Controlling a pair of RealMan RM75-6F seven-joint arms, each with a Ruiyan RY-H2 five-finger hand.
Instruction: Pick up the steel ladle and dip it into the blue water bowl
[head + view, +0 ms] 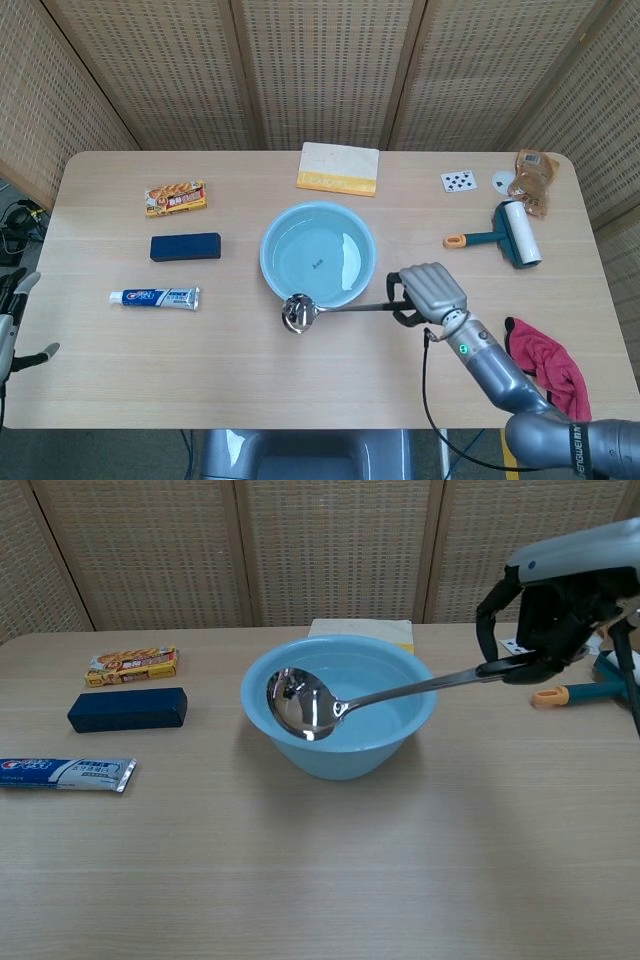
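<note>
My right hand (428, 293) (545, 610) grips the handle end of the steel ladle (322, 309) (340, 706) and holds it in the air. The ladle's cup (301, 704) hangs near the front left rim of the blue water bowl (283, 273) (352, 762); it does not touch the water. The bowl stands in the middle of the table with water in it. My left hand (12, 325) shows only at the left edge of the head view, fingers apart, holding nothing.
Left of the bowl lie a toothpaste tube (154, 297), a dark blue box (185, 246) and a snack packet (176, 198). A yellow-white pad (338, 167) lies behind the bowl. A lint roller (510, 235), playing card (458, 181) and red cloth (546, 366) are at the right.
</note>
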